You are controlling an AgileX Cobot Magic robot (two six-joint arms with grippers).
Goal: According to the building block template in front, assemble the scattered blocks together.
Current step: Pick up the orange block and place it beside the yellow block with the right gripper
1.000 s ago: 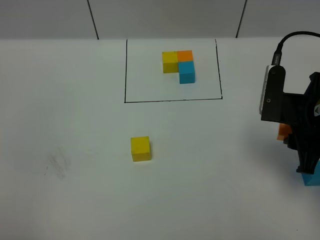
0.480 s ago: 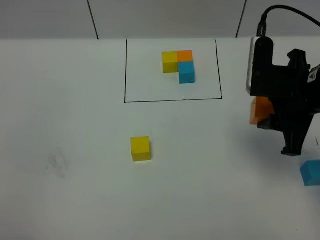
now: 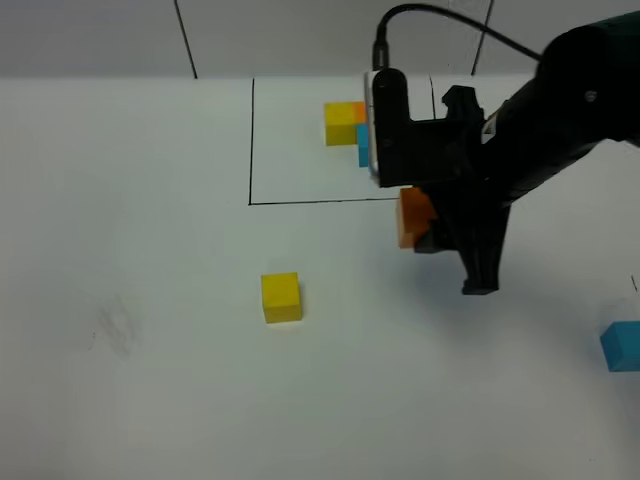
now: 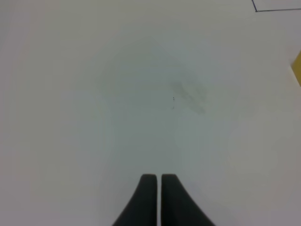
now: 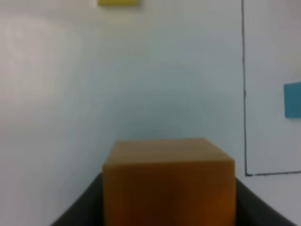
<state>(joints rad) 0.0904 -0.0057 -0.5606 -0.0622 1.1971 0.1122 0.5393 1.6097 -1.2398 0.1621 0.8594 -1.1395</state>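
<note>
My right gripper [image 3: 416, 226] hangs above the table just below the frame's lower right corner, shut on the orange cube [image 3: 412, 215]; the right wrist view shows that cube [image 5: 169, 179] filling the space between the dark fingers [image 5: 77, 213]. On the table left of it lies the loose yellow cube [image 3: 281, 297], and the loose light blue cube [image 3: 622, 346] sits at the far right edge. The building block template [image 3: 343, 123] stands inside the black rectangle [image 3: 251, 150], partly hidden by the arm. My left gripper [image 4: 155, 182] is shut over bare table and holds nothing.
The right arm's black body and its cable [image 3: 440, 20] cover the rectangle's right side. A faint smudge [image 3: 115, 325] marks the white table at the left. Dark seams [image 3: 185, 40] run along the back wall.
The right arm has carried the orange cube leftward from the far right edge to just below the rectangle's lower right corner, uncovering the light blue cube. The left gripper has stayed still.
</note>
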